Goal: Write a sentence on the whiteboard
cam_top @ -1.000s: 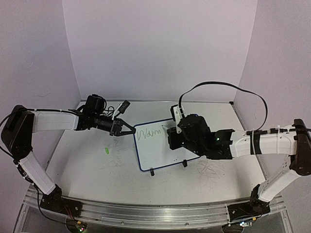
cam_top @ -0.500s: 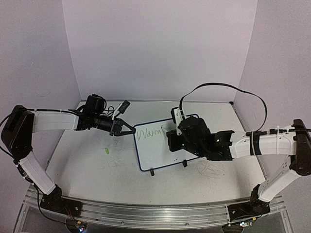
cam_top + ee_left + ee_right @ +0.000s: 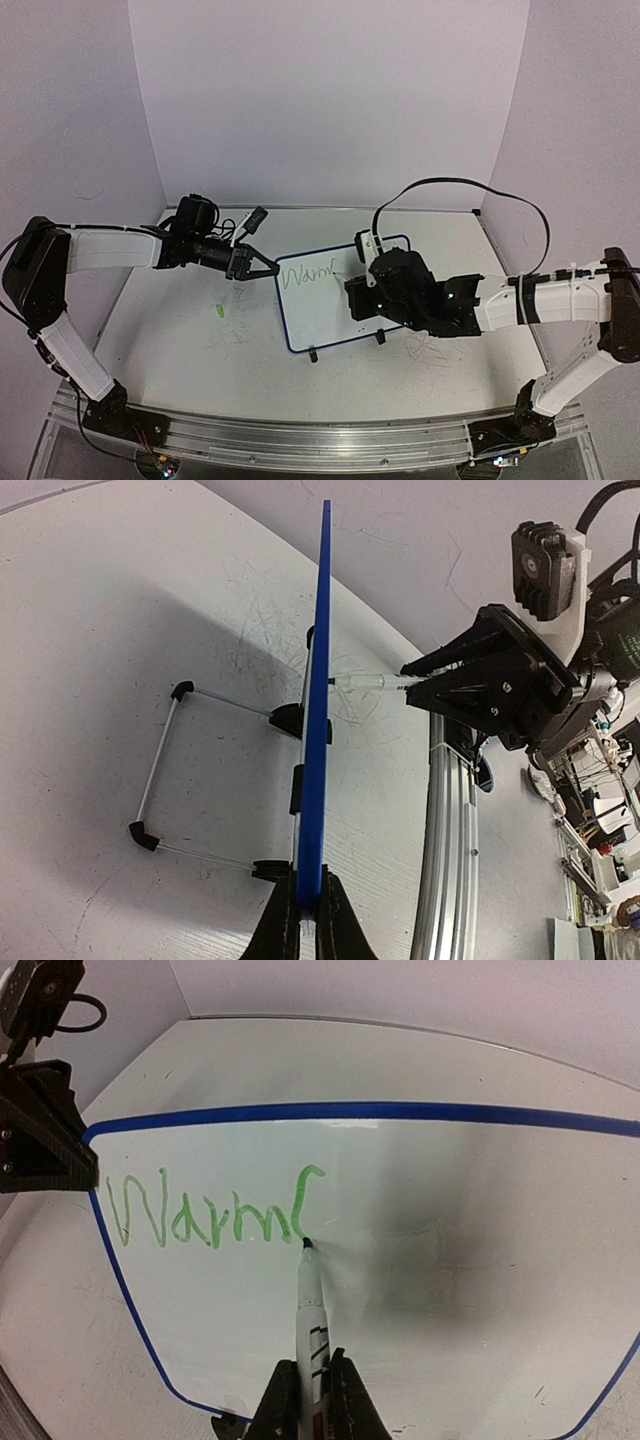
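Note:
The whiteboard [image 3: 322, 315] stands tilted on its feet at mid-table, and in the left wrist view I see its blue rim [image 3: 322, 670] edge-on. My left gripper [image 3: 268, 269] is shut on the board's left edge, both jaws pressed against the rim [image 3: 308, 920]. The sentence [image 3: 215, 1210] reads "Warm" in green, followed by a tall curved stroke. My right gripper [image 3: 311, 1392] is shut on a white marker [image 3: 311, 1305]. The marker's tip touches the board at the foot of that stroke. From above, the right gripper [image 3: 354, 292] covers the board's right part.
A small green cap [image 3: 219, 310] lies on the table left of the board. The board's wire stand [image 3: 160, 770] sticks out behind it. An aluminium rail [image 3: 300, 432] runs along the near edge, and walls close in the back and sides.
The right gripper has shifted slightly down with the marker. A new curved green stroke now follows "Warm". The left gripper has kept still on the board's edge.

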